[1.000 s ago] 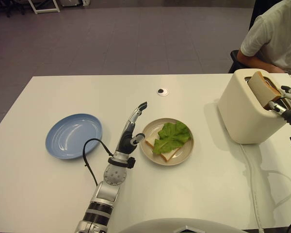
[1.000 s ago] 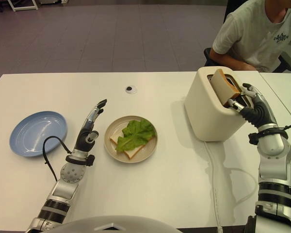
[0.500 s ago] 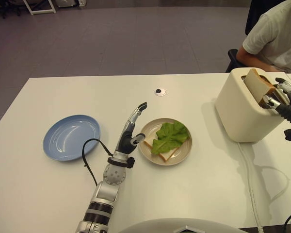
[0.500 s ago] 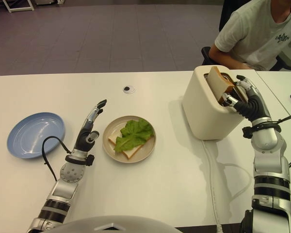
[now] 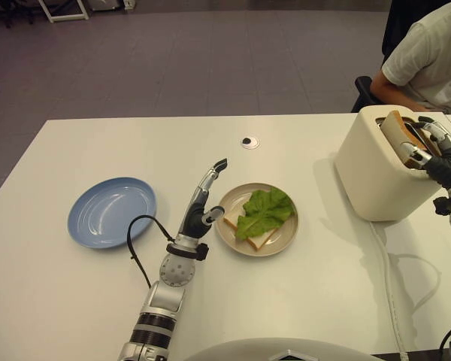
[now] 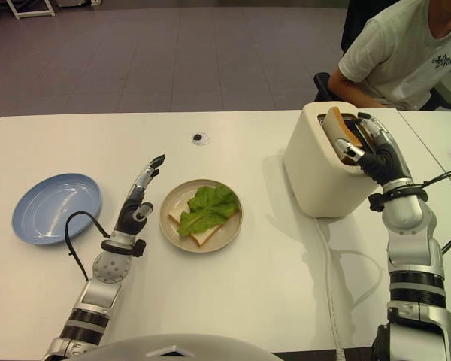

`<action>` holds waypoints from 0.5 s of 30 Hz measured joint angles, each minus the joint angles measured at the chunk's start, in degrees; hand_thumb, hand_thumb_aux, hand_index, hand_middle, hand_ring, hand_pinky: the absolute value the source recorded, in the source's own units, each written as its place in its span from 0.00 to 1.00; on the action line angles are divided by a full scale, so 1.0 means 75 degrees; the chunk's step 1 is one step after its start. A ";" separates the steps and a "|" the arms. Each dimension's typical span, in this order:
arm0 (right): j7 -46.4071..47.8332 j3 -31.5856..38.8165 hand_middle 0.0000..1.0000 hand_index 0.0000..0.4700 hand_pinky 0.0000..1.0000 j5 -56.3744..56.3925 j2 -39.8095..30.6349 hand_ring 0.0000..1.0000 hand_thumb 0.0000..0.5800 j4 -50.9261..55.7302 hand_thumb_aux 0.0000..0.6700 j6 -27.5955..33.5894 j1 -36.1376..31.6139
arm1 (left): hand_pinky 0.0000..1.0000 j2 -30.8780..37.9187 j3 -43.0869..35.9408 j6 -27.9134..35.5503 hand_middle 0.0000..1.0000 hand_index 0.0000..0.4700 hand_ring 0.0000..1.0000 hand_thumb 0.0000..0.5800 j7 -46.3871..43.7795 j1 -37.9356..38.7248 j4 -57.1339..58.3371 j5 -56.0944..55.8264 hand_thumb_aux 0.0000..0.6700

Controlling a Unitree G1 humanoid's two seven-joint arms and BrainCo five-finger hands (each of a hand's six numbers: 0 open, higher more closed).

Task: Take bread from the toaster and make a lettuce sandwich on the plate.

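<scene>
Right hand (image 6: 379,159) forward, fingers (image 6: 350,151) on bread (image 6: 335,129)

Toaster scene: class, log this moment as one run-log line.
right hand: open around bread slice in toaster | left hand: open, beside plate | plate: bottom slice under lettuce | next: bread slice to plate

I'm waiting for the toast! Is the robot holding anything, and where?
Its right hand is open around the bread slice sticking out of the toaster, not holding it yet. Its left hand holds nothing, open beside the plate.
</scene>
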 measured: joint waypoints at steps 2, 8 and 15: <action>-0.0048 0.0064 0.00 0.73 0.00 -0.0009 0.0002 0.00 0.93 0.0025 0.73 0.0014 -0.0064 | 0.00 0.0000 0.0012 0.0000 0.00 0.00 0.00 0.00 -0.0026 0.0011 -0.0004 -0.0002 0.00; -0.0202 0.0106 0.00 0.90 0.00 -0.0007 -0.0001 0.00 0.99 0.0088 0.90 0.0050 -0.0068 | 0.00 -0.0004 0.0033 0.0000 0.00 0.00 0.00 0.00 -0.0144 0.0049 -0.0020 -0.0009 0.00; -0.0291 0.0104 0.00 1.00 0.00 -0.0003 -0.0001 0.00 1.00 0.0095 1.00 0.0054 -0.0068 | 0.00 -0.0019 0.0125 0.0000 0.00 0.00 0.00 0.00 -0.0166 0.0055 -0.0085 -0.0042 0.00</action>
